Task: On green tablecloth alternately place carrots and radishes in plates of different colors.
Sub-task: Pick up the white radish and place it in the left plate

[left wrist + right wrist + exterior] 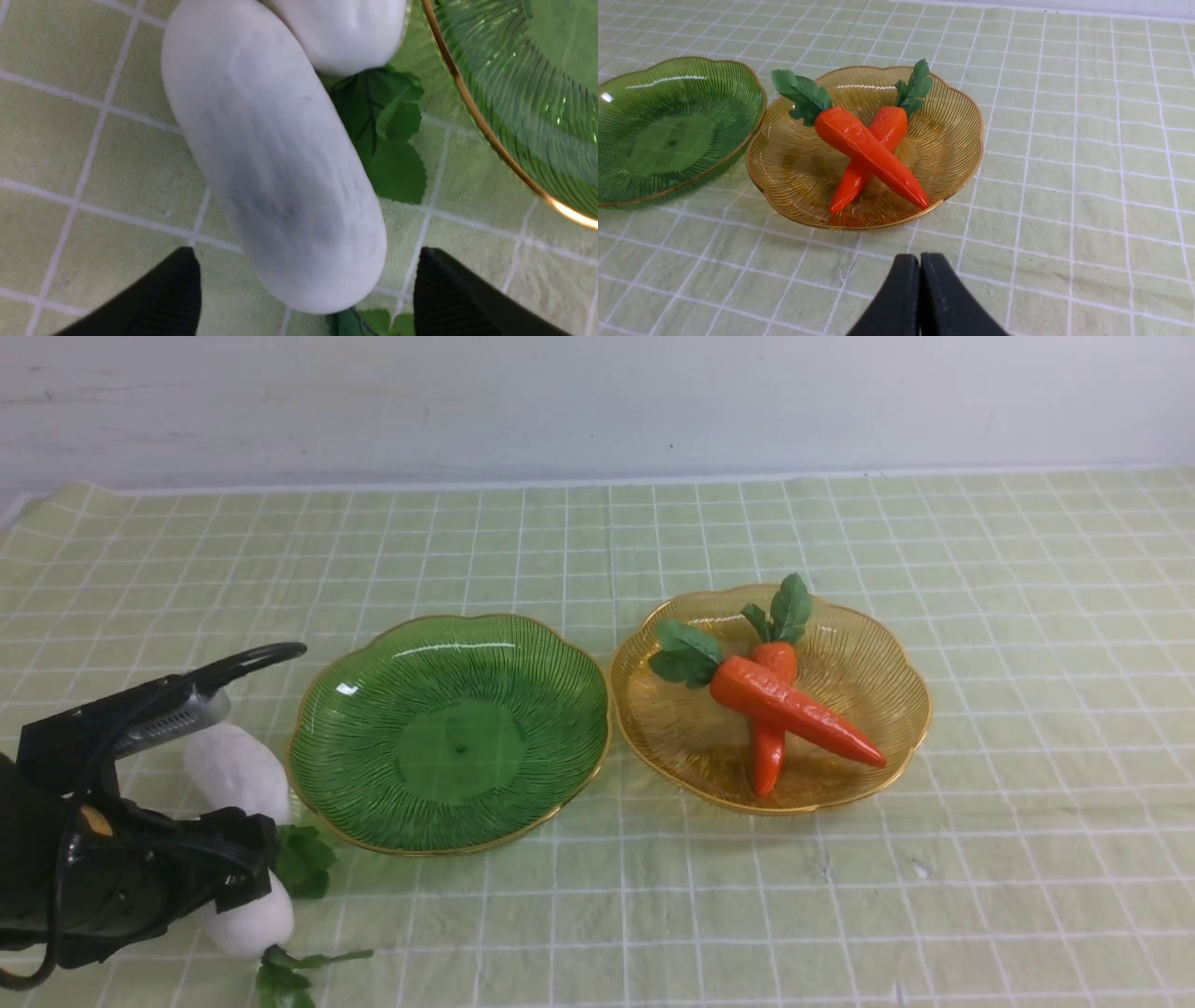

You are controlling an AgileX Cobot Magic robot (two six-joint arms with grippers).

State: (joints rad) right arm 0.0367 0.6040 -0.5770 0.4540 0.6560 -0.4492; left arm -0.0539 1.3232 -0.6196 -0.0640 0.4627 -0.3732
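Radishes (pixel 238 770) lie at near left on the green tablecloth (pixel 1027 616), just beside the green plate (pixel 448 747). I see my left end effector (pixel 306 280) spread wide, straddling the nearer radish (pixel 275 163), not clamped on it. Both carrots (pixel 794 709) lie crossed in the amber plate (pixel 878 644) to the right. My right end effector (pixel 920 280) is pressed together, holding nothing.

**Open Jaws Flank a White Radish**

The left gripper (pixel 306 261) holds its black fingers (pixel 159 298) wide apart on either side of a matte white, oval toy radish (pixel 275 177), touching neither flank. The radish lies on pale yellow-green gridded cloth (pixel 70 140). A second white radish (pixel 341 32) lies just beside it. Dark green leaves (pixel 383 135) spread between the radishes and a translucent green ribbed plate (pixel 537 93) with a gold rim.
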